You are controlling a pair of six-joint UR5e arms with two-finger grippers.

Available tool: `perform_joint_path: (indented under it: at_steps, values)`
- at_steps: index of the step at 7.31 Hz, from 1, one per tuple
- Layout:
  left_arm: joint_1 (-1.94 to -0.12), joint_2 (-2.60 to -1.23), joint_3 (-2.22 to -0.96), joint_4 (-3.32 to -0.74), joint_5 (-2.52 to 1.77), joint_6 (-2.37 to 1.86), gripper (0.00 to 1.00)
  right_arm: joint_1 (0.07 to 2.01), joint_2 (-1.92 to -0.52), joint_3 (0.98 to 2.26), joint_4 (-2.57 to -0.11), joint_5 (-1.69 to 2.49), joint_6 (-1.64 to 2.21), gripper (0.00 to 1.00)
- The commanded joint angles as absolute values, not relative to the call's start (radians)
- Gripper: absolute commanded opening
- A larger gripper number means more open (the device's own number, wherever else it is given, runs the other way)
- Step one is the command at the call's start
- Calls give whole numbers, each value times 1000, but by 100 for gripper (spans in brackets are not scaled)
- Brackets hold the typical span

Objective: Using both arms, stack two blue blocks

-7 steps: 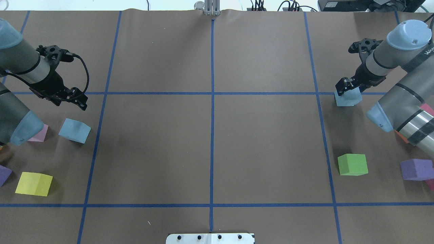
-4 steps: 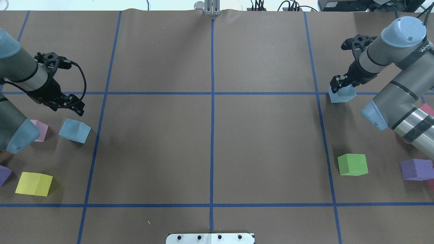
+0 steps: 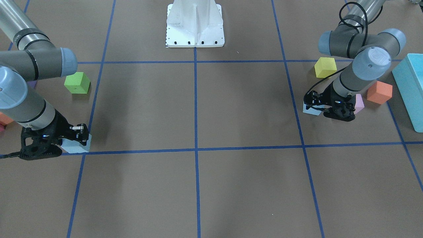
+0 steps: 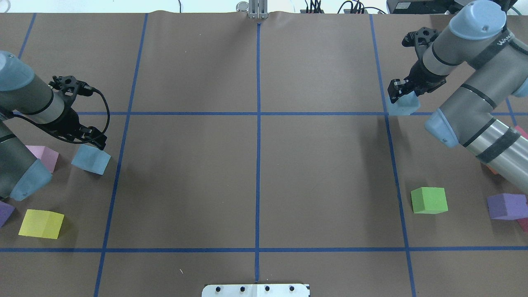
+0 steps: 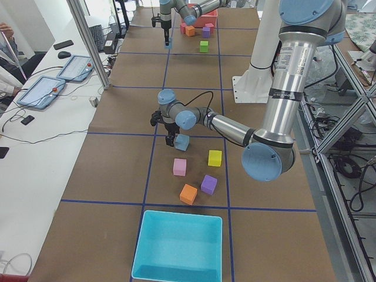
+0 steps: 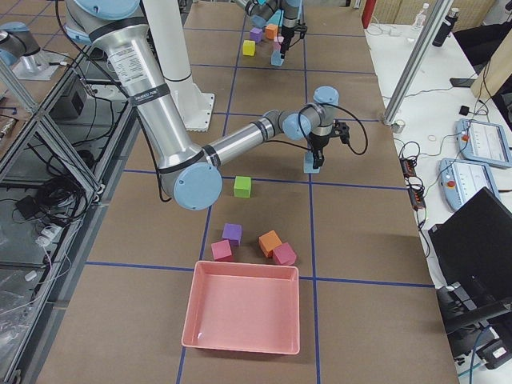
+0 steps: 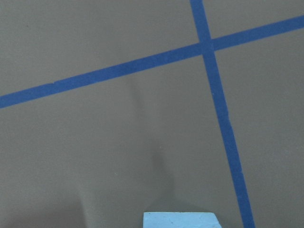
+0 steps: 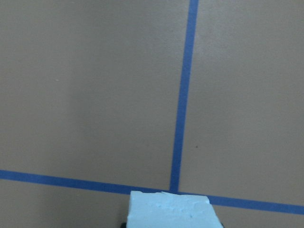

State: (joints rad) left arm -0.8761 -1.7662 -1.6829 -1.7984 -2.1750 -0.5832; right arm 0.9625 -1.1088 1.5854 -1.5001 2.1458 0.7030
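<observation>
Shows the right gripper (image 4: 397, 93), jaws clamped on one pale blue foam cube (image 4: 406, 108) beside a blue tape line (image 4: 321, 113) on the counter (image 4: 185, 185). Shows the left gripper (image 4: 95, 139), jaws apart, at the far edge of the second blue cube (image 4: 91, 161). Suggests light, squashable foam, best pinched gently across opposite flat faces.

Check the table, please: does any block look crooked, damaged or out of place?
The left blue block sits turned at an angle to the blue tape lines, close to the left tool. The right blue block is clamped in the right tool. No damage or spill shows.
</observation>
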Motion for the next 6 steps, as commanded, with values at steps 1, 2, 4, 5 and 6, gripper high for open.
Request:
perform_joint_path:
  at_steps: [1,2,4,5,6]
  values:
    - [-871,-1764,-1686,-1801,-2180,-601,97,936,-1082,1620,-1549,2141,765,61]
    - [-841,-1763,-1686,-1802,-2175,-638,97,907,-1056,1620,-1549,2135,829,61]
    - [-827,-1718,-1680,-1873,-2174,-652,95,844,-999,1618,-1551,2108,944,61]
    - [-827,-1718,-1675,-1878,-2174,-652,85,810,-965,1611,-1551,2082,1003,61]
    - [-827,-1717,-1677,-1876,-2181,-652,67,780,-919,1602,-1551,2068,1075,61]
